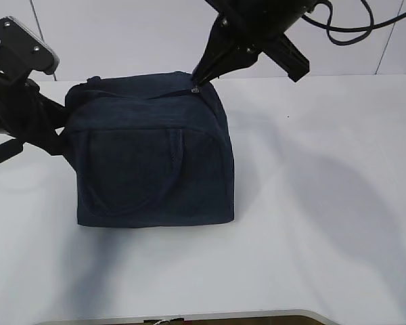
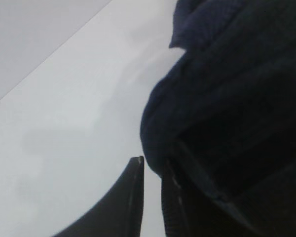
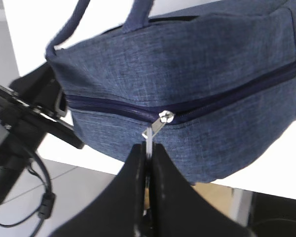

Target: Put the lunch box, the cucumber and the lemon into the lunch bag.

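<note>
My right jaws (image 3: 149,153) are pressed together on the zipper pull (image 3: 153,131) of the bag (image 1: 152,159), at its top rear corner. My left jaws (image 2: 152,170) stand slightly spread against the bag's left side; they pinch nothing that I can see. The bag sits upright on the white worktop (image 1: 325,203), left of centre, one strap handle (image 1: 149,176) lying flat on its front face.
</note>
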Robot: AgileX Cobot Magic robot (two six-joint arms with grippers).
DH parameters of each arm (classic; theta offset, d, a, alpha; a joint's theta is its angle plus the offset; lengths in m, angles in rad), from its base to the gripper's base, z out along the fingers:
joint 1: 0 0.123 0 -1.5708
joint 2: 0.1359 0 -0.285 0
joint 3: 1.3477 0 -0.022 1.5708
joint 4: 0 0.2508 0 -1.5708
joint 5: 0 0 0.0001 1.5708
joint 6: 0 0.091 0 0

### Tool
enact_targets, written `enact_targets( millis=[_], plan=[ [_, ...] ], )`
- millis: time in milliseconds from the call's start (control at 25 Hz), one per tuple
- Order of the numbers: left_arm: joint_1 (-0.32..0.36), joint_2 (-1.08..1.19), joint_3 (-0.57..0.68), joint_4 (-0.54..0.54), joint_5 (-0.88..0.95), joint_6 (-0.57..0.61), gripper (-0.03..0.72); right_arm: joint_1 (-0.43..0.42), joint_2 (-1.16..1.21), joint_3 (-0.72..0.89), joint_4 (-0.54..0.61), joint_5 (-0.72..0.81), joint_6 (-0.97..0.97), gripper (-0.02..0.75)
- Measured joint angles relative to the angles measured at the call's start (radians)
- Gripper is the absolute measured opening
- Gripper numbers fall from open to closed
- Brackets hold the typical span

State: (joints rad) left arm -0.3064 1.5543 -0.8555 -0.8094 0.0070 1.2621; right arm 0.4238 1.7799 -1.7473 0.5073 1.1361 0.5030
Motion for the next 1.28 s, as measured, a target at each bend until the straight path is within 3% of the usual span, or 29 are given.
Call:
enact_targets(
  millis=[120,280,400,800,1080,1280],
  plan=[
    [0.002,-0.020,0.000,0.028,0.033,0.000,0.133,0.000,0.000,0.000,-0.022,0.007,-0.004,0.005],
    [0.023,-0.089,0.000,0.074,0.128,0.000,0.328,0.000,0.000,0.000,-0.026,0.009,-0.007,0.005],
    [0.038,-0.140,0.000,0.092,0.204,0.017,0.406,0.000,0.000,0.000,-0.029,0.011,-0.011,0.005],
    [0.038,-0.300,0.000,0.083,0.454,0.175,0.432,0.000,0.007,0.000,-0.031,0.011,-0.021,0.005],
    [0.038,-0.350,0.000,-0.185,0.631,0.460,0.432,0.000,0.016,0.000,-0.028,0.011,-0.026,0.005],
    [0.038,-0.311,0.000,-0.280,0.672,0.648,0.432,0.000,0.016,0.000,-0.023,0.009,-0.026,0.005]
  ],
)
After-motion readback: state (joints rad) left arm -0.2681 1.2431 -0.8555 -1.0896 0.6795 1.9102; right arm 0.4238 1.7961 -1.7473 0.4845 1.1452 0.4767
